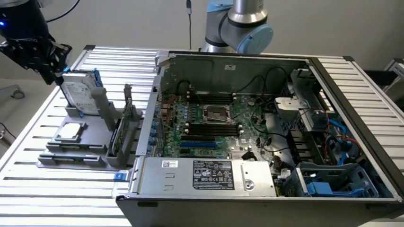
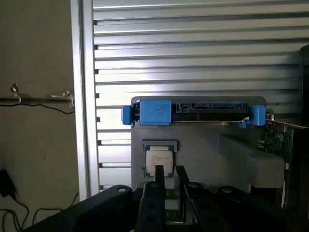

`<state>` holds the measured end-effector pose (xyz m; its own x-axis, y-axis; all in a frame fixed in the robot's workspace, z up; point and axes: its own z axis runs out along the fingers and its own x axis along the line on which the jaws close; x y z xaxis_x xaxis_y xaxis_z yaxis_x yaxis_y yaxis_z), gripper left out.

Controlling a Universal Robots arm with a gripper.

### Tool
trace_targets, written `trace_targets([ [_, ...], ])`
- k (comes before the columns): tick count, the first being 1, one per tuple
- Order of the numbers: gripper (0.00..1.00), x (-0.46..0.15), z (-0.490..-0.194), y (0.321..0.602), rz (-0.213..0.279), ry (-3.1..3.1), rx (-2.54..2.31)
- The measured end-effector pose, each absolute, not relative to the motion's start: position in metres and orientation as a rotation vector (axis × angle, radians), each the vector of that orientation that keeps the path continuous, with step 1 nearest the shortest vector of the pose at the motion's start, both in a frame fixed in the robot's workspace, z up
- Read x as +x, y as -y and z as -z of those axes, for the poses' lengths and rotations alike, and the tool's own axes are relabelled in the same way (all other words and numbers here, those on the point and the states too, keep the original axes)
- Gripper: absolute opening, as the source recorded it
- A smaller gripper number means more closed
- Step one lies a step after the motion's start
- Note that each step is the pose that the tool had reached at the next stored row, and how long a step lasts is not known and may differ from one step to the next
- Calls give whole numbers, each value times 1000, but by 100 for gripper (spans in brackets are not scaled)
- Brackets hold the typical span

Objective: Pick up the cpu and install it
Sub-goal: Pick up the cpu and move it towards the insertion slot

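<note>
- The gripper (image 1: 47,71) is hanging high over the far left corner of the slatted table (image 1: 57,189), on the exterior view's left, well apart from everything below it.
- In the wrist view the gripper (image 2: 169,170) is showing its two fingers (image 2: 158,181) a little apart, a narrow gap with nothing in it. It is holding nothing and touching nothing.
- The cpu (image 1: 71,131) is lying flat, metal top up, in a shallow square seat of the grey parts holder (image 1: 82,158) on the left of the table. That seat is probably keeping it from sliding and leaving its top and edges free for a grip from above.
- Through the wrist camera the cpu (image 2: 159,158) is sitting in line with the gap between the fingers, so the tool appears to be lining up on it and not on its neighbours.
- The hard drive (image 1: 81,91) is standing upright on edge in its blue bracket (image 2: 154,112) just beyond the cpu, on the far side of the holder — close enough that a careless descent could clip it.
- A green card (image 1: 129,123) is standing in a slot at the holder's right edge.
- The open computer case (image 1: 379,137) is lying to the right with the motherboard facing up, and its dark-framed socket (image 1: 216,113) is sitting near the middle, well apart from the cpu. By my reading the pick has not yet begun.
</note>
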<state>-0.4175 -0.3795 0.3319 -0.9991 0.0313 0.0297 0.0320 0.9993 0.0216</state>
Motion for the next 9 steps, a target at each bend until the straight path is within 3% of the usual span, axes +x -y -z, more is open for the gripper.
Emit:
trace_targets([
  [3, 36, -418, -332, 379, 34, 3112, -49],
  [7, 54, -419, -328, 381, 33, 3111, -49],
  [9, 54, -420, -324, 384, 33, 3111, -49],
])
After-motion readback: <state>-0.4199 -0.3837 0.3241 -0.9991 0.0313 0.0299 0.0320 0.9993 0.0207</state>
